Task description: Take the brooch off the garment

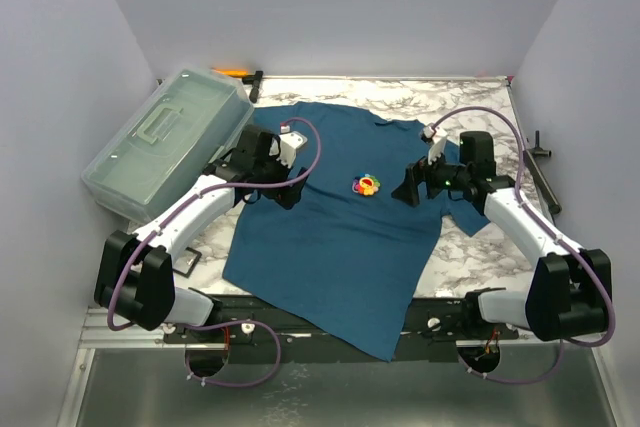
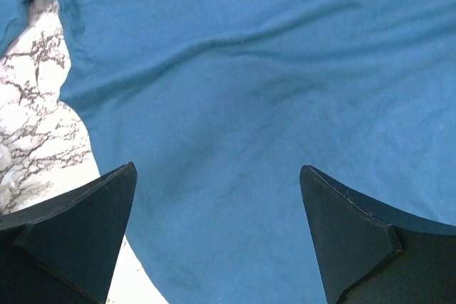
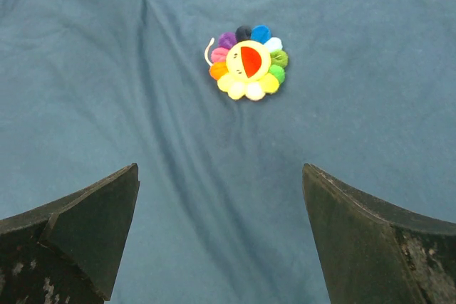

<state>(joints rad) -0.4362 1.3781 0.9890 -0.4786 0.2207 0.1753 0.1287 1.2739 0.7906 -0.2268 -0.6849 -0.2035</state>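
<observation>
The dark teal T-shirt (image 1: 330, 237) lies flat on the marble table. The flower-like multicoloured brooch (image 1: 367, 186) sits on its chest; in the right wrist view the brooch (image 3: 248, 63) lies ahead of the fingers on the shirt (image 3: 107, 105). My right gripper (image 1: 409, 192) is open and empty, just right of the brooch, over the shirt. My left gripper (image 1: 283, 194) is open and empty over the shirt's left side; its view shows only blue cloth (image 2: 271, 90) and a strip of marble (image 2: 43, 119). The brooch is not in the left wrist view.
A translucent grey lidded box (image 1: 165, 142) stands at the back left. An orange-handled tool (image 1: 238, 73) lies behind it by the back wall. A black tool (image 1: 540, 162) lies along the right edge. Grey walls enclose the table.
</observation>
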